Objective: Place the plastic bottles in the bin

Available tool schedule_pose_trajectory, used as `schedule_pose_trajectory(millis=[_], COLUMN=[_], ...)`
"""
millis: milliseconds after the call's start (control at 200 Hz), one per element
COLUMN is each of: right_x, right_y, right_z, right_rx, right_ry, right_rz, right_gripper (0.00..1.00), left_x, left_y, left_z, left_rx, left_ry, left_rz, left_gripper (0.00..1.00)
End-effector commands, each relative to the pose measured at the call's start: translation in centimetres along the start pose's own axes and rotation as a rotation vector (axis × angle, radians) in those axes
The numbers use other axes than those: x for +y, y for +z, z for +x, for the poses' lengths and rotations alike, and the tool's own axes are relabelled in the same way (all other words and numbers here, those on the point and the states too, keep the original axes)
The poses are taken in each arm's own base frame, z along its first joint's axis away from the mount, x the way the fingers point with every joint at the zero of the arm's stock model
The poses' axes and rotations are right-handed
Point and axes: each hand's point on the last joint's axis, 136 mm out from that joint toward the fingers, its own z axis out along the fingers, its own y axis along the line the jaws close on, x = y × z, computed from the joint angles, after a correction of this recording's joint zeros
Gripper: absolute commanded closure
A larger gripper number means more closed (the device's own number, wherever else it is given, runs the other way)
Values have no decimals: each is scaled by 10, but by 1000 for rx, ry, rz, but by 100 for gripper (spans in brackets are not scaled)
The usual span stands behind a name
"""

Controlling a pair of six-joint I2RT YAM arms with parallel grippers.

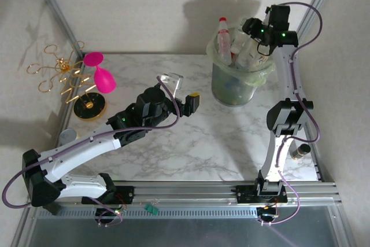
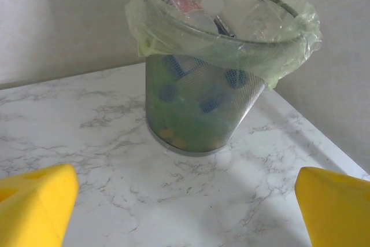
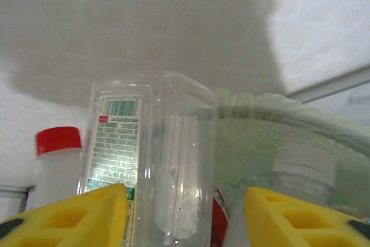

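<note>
The bin [image 1: 231,89] is a grey mesh basket with a pale-green bag liner, standing at the table's far right. It holds several plastic bottles, among them a red-capped one [image 1: 223,30] poking above the rim. My right gripper [image 1: 254,32] hangs over the bin. In the right wrist view a clear bottle [image 3: 167,160] stands bottom-up between the fingers of that gripper [image 3: 185,218]. The left pad lies against its label and a gap shows at the right pad. My left gripper [image 2: 185,212] is open over bare marble, facing the bin [image 2: 202,108], with nothing between its fingers.
A pink goblet [image 1: 103,76] and a gold wire stand [image 1: 63,73] sit at the far left. A small dark-capped jar [image 1: 300,153] stands by the right arm. Walls close in behind and beside the bin.
</note>
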Motion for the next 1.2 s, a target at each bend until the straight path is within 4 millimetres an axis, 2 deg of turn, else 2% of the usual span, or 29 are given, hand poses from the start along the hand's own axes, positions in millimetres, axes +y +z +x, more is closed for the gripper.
schedule_pose_trajectory(millis=[0,170,300,526,646,801,881,936,1066,1197], right_x=[-6,-3,-3,17,35,52,48,44,32,23], right_y=[13,1,-18,-64,-70,-56,-40,-26,3,21], right_z=[29,47,50,15,3,-3,-3,-1,5,7], right_rx=[65,70,55,-77,-96,-85,-72,-63,-43,-48], right_ry=[-68,-82,-71,-83,-98,-109,-101,-94,-78,-45], right_rz=[88,125,146,121,57,-17,-3,-1,26,46], right_gripper=[48,58,64,63,59,41,19,12,11,20], left_x=[5,5,6,6,9,16,19,21,23,24], left_y=[0,0,-1,1,0,-2,-1,0,0,-1], left_z=[-3,-4,-5,-4,-5,-8,-7,-7,-7,-8], left_rx=[-18,-19,-22,-18,-24,-41,-40,-42,-42,-45], left_ry=[-8,-8,-9,-8,-12,-16,-15,-18,-19,-19], left_rz=[-26,-27,-30,-33,-43,-76,-88,-92,-100,-106], left_gripper=[4,4,4,4,4,4,4,4,4,4])
